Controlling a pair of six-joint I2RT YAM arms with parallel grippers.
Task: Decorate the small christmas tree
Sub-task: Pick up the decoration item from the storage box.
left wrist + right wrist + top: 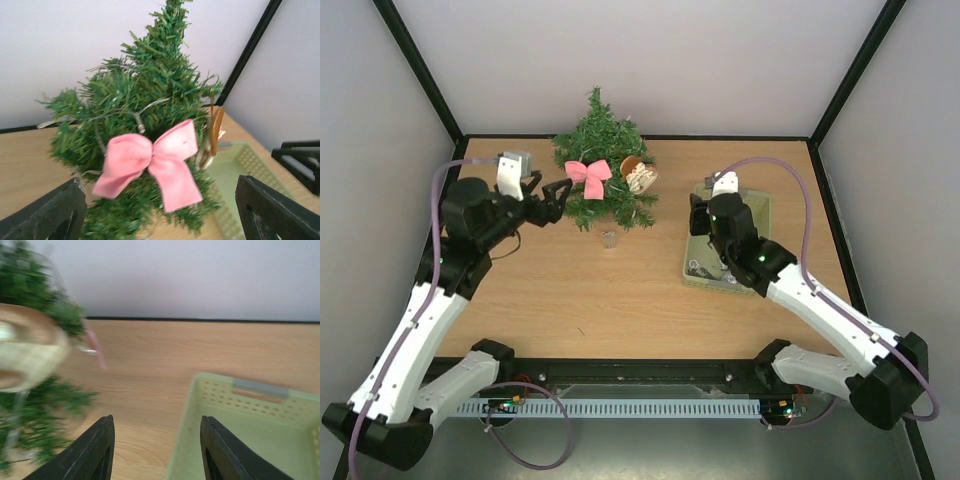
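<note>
The small christmas tree (600, 150) stands at the back middle of the table, with a pink bow (588, 176) on its front and a round brown-and-white ornament (638, 176) on its right side. My left gripper (558, 198) is open just left of the bow. In the left wrist view the bow (155, 162) hangs on the tree (145, 85) ahead of the empty left gripper (160, 220). My right gripper (702, 212) is open and empty over the left edge of the pale green basket (760, 205). Its wrist view shows the right gripper (157, 455) astride the basket's rim (200, 410).
Several small ornaments (702, 268) lie in the basket's near end. A small silvery object (609, 238) stands on the table just in front of the tree. A thin silvery wire (140, 120) runs through the branches. The blurred round ornament (25, 350) hangs left of the right gripper.
</note>
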